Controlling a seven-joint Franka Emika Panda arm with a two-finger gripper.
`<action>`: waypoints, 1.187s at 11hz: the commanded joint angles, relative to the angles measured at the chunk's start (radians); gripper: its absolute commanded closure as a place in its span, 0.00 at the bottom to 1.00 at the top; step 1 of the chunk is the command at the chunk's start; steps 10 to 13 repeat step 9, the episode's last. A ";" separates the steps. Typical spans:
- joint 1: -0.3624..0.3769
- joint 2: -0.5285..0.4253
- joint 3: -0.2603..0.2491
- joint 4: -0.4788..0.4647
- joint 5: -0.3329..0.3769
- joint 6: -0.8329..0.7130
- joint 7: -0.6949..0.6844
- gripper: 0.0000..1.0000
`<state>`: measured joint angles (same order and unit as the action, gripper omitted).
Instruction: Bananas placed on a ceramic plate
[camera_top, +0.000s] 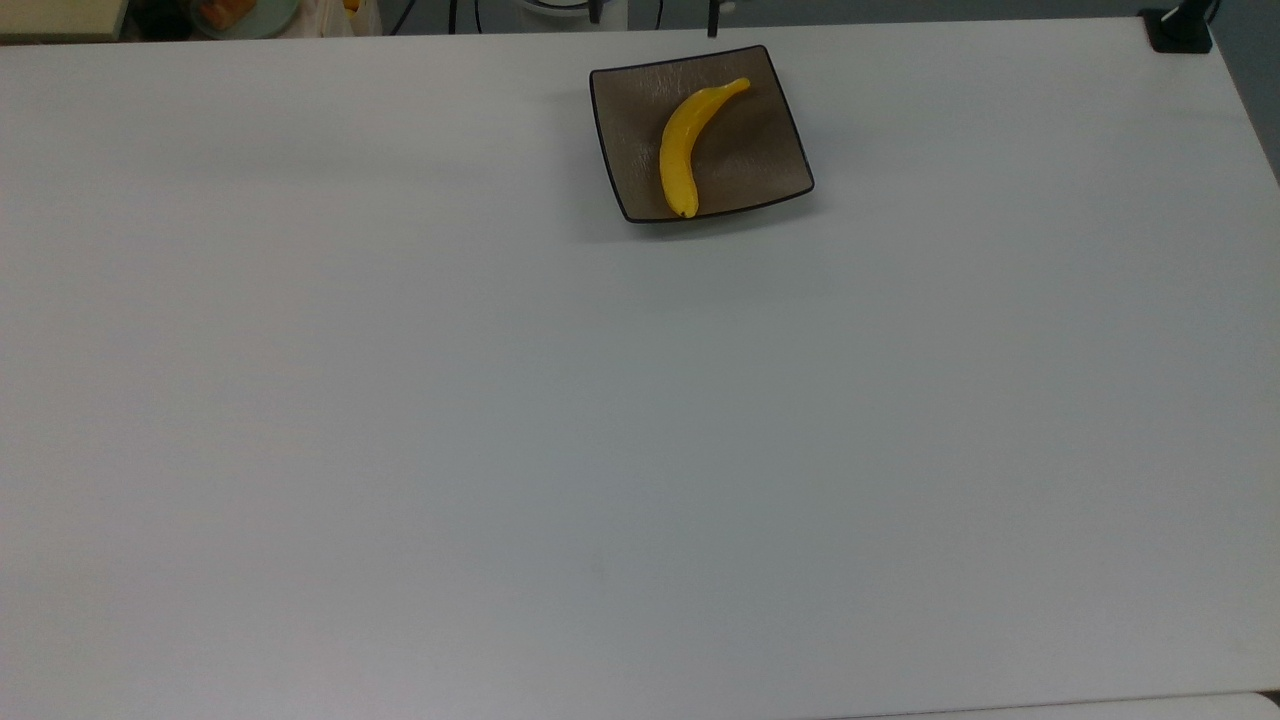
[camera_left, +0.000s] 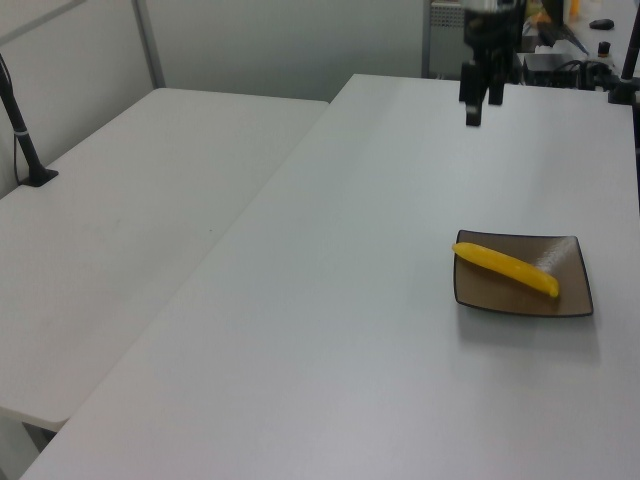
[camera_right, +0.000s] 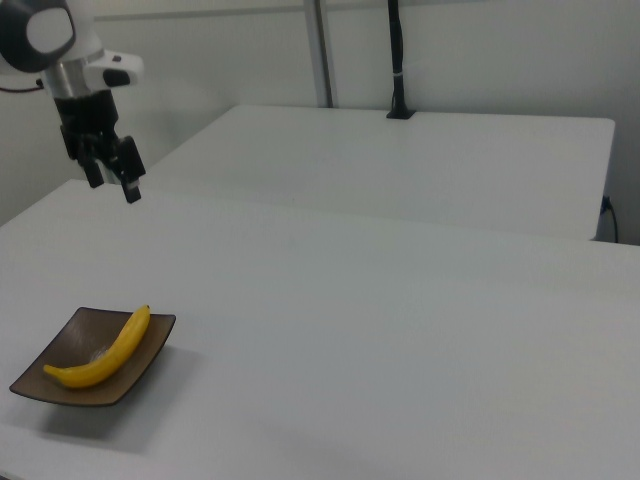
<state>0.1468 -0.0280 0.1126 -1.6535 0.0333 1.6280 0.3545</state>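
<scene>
Banana (camera_top: 682, 142) lies flat on the ceramic plate (camera_top: 766, 155), running corner to corner, dark tip by the plate's near rim in the top view. Plate sits on the white table (camera_top: 600, 450) close to its far edge. Gripper (camera_right: 113, 173) hangs high above the plate, fingers spread apart, empty.

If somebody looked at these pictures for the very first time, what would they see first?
The bright yellow banana jumps out first, lying across the square brown plate near the far edge of the big white table in the top view. After that, the eye goes to the robot's black gripper, hanging open high above the plate in the right view, holding nothing.
</scene>
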 joint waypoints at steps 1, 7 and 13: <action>-0.029 -0.003 -0.017 0.060 0.003 -0.020 -0.136 0.00; 0.040 0.005 -0.157 0.028 0.025 0.099 -0.428 0.00; 0.042 0.003 -0.157 0.017 0.030 0.119 -0.436 0.00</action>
